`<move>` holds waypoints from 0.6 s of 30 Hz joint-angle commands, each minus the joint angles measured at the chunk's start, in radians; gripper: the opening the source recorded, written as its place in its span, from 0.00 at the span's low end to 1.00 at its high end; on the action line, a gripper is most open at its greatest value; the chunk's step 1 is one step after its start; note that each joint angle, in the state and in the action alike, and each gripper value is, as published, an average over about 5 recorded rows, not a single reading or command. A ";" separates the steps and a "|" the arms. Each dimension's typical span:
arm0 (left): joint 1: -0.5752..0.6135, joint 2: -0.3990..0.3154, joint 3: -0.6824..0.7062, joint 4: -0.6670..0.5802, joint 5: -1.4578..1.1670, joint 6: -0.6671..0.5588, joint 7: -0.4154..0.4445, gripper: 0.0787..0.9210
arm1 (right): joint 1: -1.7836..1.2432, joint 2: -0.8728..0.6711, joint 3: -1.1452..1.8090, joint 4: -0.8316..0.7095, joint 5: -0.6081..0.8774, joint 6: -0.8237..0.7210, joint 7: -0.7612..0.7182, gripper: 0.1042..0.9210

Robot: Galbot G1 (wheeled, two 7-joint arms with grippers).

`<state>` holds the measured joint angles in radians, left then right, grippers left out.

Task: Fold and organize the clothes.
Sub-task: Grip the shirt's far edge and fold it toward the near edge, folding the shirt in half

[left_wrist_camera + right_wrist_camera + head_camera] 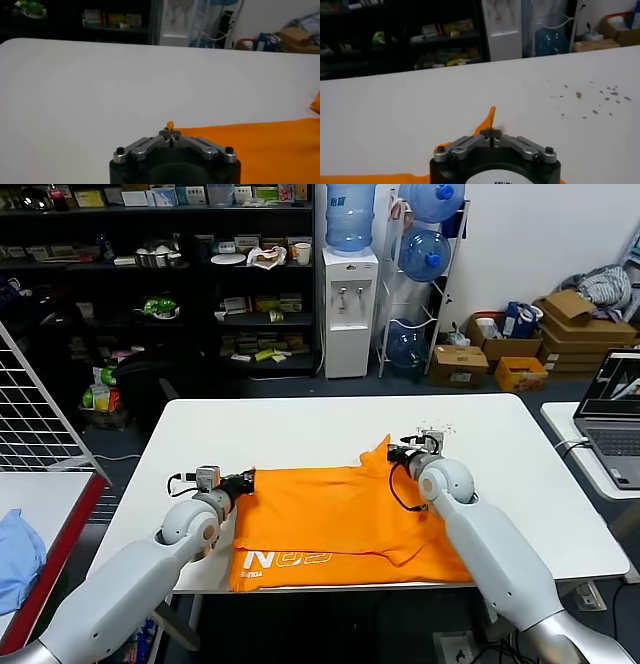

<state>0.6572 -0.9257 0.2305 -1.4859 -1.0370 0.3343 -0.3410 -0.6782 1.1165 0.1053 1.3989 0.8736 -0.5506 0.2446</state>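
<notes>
Shirt: orange T-shirt (340,524) lies flat on the white table (300,424), near the front edge, between your two arms. Partly folded already; pale lettering faces up at the front-left corner.
L gripper: left gripper (245,482) sits at the shirt's far-left corner, jaws together, clamped on a small nip of orange cloth (170,124).
R gripper: right gripper (396,454) sits at the far-right corner, jaws together on a raised peak of cloth (490,117).
Risk 1: both bites look thin, esp. the L one. Lift fast and a corner likely slips out.
Risk 2: if you move the arms unevenly, the far edge goes slack or skews, so the fold lands crooked.
Risk 3: front hem sits right at the table edge. Drag it toward you and the shirt may slide off.
Long axis: runs left-right across the table, parallel to the front edge.
Pointing: neck end unclear; can't tell from here.
</notes>
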 commanded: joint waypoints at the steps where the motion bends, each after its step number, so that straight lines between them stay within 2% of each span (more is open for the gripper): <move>1: 0.104 0.039 -0.131 -0.183 0.016 -0.026 -0.007 0.02 | -0.157 -0.080 0.097 0.225 0.035 0.028 0.004 0.02; 7: 0.233 0.093 -0.202 -0.371 0.009 -0.024 -0.026 0.02 | -0.293 -0.137 0.147 0.387 0.079 -0.009 0.052 0.02; 18: 0.407 0.161 -0.218 -0.530 0.026 -0.023 -0.062 0.02 | -0.540 -0.221 0.274 0.624 0.139 -0.062 0.114 0.02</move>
<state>0.9154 -0.8113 0.0559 -1.8433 -1.0192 0.3162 -0.3909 -1.0048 0.9665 0.2763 1.8001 0.9695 -0.5880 0.3185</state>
